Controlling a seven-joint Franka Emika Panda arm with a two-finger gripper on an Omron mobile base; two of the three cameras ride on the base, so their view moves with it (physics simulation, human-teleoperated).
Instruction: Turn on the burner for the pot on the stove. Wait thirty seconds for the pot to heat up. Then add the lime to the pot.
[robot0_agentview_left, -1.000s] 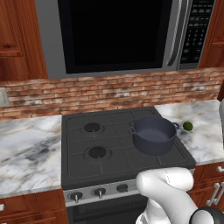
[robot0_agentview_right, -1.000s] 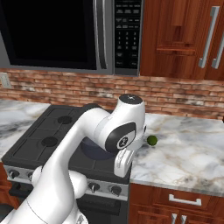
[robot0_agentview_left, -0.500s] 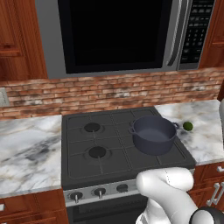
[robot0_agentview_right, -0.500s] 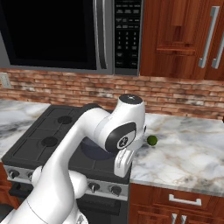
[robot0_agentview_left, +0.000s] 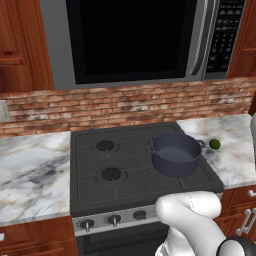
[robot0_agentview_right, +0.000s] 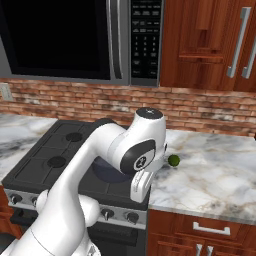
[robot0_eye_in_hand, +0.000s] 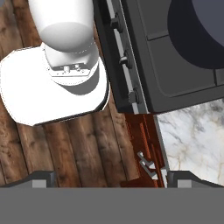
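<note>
No readable text anywhere. Microwave keypad (robot0_agentview_right: 145, 41) at 12 o'clock in the right base view has rows of light button marks, too small and blurred to make out. Stove knobs (robot0_agentview_left: 114, 219) carry no legible markings.

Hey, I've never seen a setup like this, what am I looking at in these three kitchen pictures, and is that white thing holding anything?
It is a computer-rendered kitchen with a white robot arm on a driving base. Two pictures come from cameras on the base, behind the arm to its left and right. The third looks down from the arm's hand, along its gripper, whose two dark tips stand wide apart with nothing between them. A dark pot sits on the stove, at its right front. A small green lime lies on the marble counter to the right. Knobs line the stove's front.
</note>
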